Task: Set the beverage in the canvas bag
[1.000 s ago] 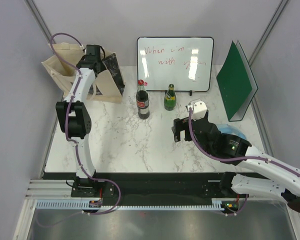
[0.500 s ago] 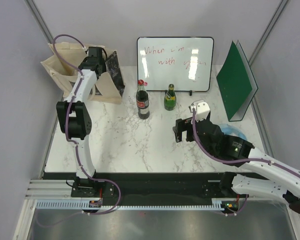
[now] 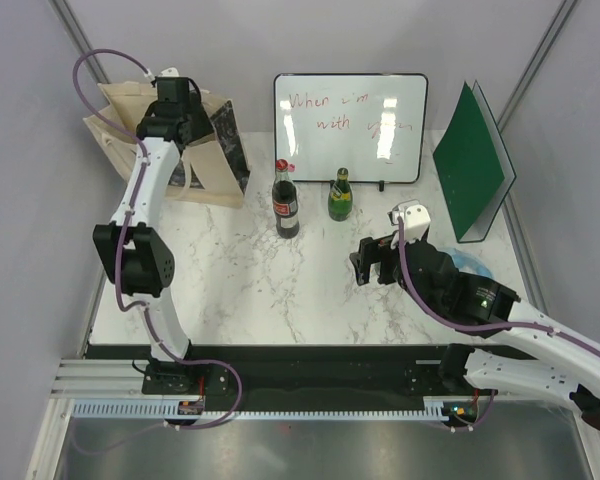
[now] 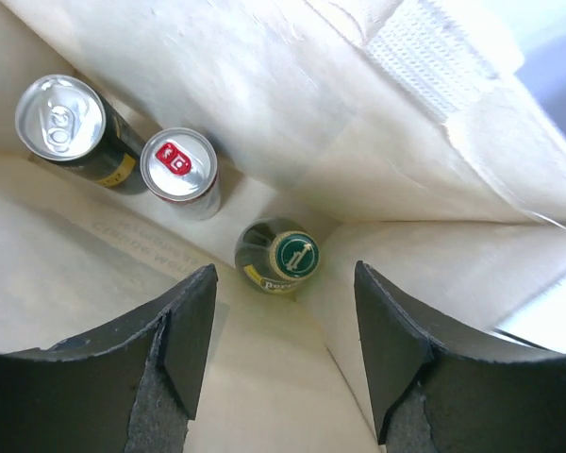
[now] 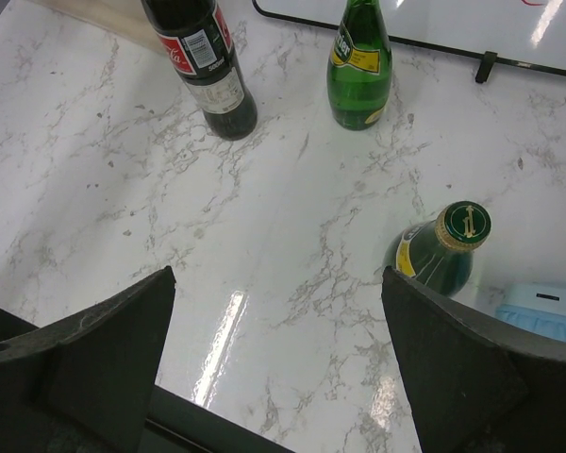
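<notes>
White marble-look worktop (image 3: 240,280), glossy, grey veins; plain grey walls round it.

Canvas bag (image 3: 208,172) at far-left corner, beige woven cloth, slumped, mouth up. Black print panel faces right. Wrist view: coarse ribbed handle strap top right; bag floor mostly in shade.

Left claw (image 4: 281,283) hangs over bag mouth, pointing down. Black fingers (image 4: 184,330) apart, nothing between them, gripping nothing.

Inside bag, seen end-on:
- bagged bottle (image 4: 291,257), green glass, round green cap w/ pale emblem, yellow label edge. Upright, long axis vertical, cap toward lens, in fold of bag floor.
- dark can (image 4: 61,118), silver lid, yellow band.
- silver can (image 4: 176,162), red tab. Bodies of both mostly hidden.

Right claw (image 5: 278,278) over mid-right worktop, fingers wide apart, empty.

On worktop, upright: cola bottle (image 3: 285,205), red cap, dark contents; green bottle (image 3: 340,195) just beside it; near bottle (image 5: 443,250), gold-rimmed cap, close to right finger. Blue item (image 5: 547,311) cut off by the frame edge, can't ID. Whiteboard (image 3: 350,128) at back, red scrawl part lost in glare. Green folder (image 3: 472,165) stands at right.
</notes>
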Motion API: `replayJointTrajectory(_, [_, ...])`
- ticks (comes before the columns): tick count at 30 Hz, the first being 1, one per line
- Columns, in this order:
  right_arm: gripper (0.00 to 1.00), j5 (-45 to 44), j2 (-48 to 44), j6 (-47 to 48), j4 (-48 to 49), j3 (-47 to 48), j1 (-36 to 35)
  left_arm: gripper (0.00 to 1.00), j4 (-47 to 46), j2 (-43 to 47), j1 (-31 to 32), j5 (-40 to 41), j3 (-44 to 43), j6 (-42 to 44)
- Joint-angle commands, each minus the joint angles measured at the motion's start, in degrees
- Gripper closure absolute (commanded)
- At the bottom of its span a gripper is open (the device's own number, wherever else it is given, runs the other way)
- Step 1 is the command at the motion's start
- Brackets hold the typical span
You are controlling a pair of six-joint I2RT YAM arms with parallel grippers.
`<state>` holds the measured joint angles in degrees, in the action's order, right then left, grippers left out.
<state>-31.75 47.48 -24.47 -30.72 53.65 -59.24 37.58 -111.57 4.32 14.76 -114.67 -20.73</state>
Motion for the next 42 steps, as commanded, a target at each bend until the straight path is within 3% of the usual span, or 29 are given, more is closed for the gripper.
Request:
replayJointTrajectory(1, [0.02,0.11,-0.81,-1.28,-0.22,1.28,0.18,0.32,0.21,4.86,0.43,-1.05,-0.11,0.96])
replayJointTrajectory(7, [0.02,0.28,-1.08,-2.07,-1.09,1.81,0.09,0.25,0.47,10.14,1.30,-2.46,-0.11,2.36])
replayJointTrajectory(10, [0.02,0.37,-1.08,-2.34,-1.53,2.34,0.18,0.14,0.74,13.04,2.36,-2.81,0.24,3.67])
replayJointTrajectory(15, [0.02,-0.24,-0.29,-2.69,-2.67,3.83,0.18,0.06,1.53,18.31,5.34,-3.95,3.48,6.31])
replayJointTrajectory(22, [0.02,-6.92,1.74,-3.75,-8.65,11.63,0.18,0.06,1.62,31.21,20.08,-5.44,15.24,9.22])
replayJointTrajectory(25, [0.02,-7.71,0.95,-0.76,-8.83,16.29,0.18,0.08,-0.39,34.92,26.76,-9.40,18.68,8.43])
replayJointTrajectory(29, [0.02,-10.17,-1.07,2.67,-8.74,21.67,0.18,0.09,-3.91,39.49,36.01,-8.44,23.96,7.55])
replayJointTrajectory(33, [0.02,-11.93,-3.36,4.08,-8.83,24.04,0.18,0.09,-6.55,37.40,44.27,-7.21,25.63,7.72])
replayJointTrajectory(36, [0.02,-12.46,-5.03,3.64,-8.31,24.40,0.18,0.09,-14.09,34.77,51.64,-5.80,29.93,9.57])
replayJointTrajectory(38, [0.02,-12.37,-5.47,3.11,-7.87,24.40,0.18,0.10,-18.75,32.30,53.07,-3.71,32.58,9.40])
replayJointTrajectory(42, [0.02,-13.69,-5.74,3.90,-7.25,24.14,0.18,0.12,-19.99,22.82,54.47,-2.99,29.86,7.99])
